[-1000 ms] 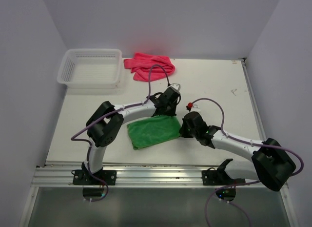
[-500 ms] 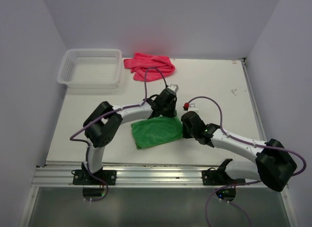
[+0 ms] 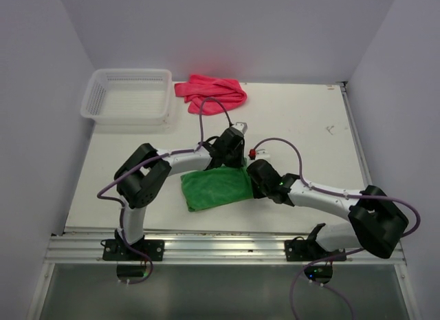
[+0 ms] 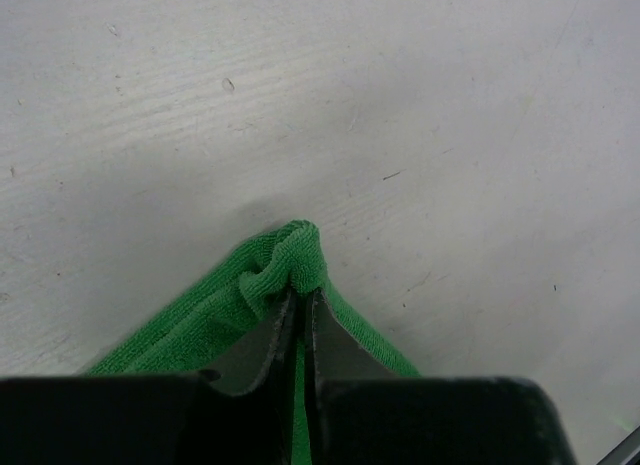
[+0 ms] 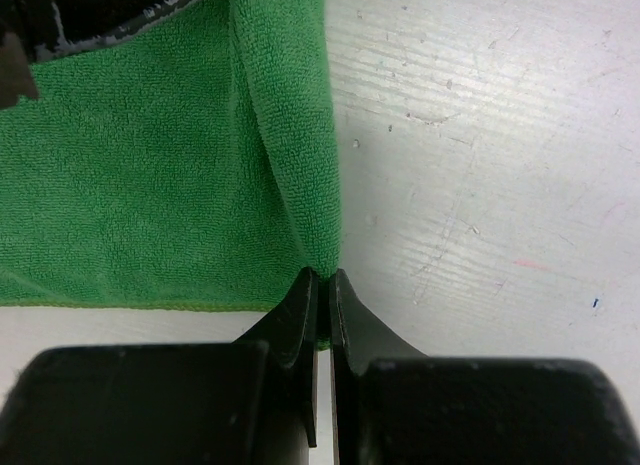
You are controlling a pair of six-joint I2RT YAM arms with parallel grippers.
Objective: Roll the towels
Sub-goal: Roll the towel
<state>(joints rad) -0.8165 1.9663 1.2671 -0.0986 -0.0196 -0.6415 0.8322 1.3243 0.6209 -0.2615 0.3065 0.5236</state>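
While the overhead view hides both grips under the arms, the wrist views show them: the left hand [image 4: 300, 303] is pinched shut on a bunched corner of the fleecy green towel [image 3: 214, 188], the right hand [image 5: 322, 280] clamped on its folded edge. It lies flat mid-bench [image 3: 302, 120]; the pink towel [image 3: 210, 93] sits crumpled at the back.

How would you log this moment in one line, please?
left end effector: shut on green towel corner | right end effector: shut on green towel edge | pink towel: crumpled beside basket
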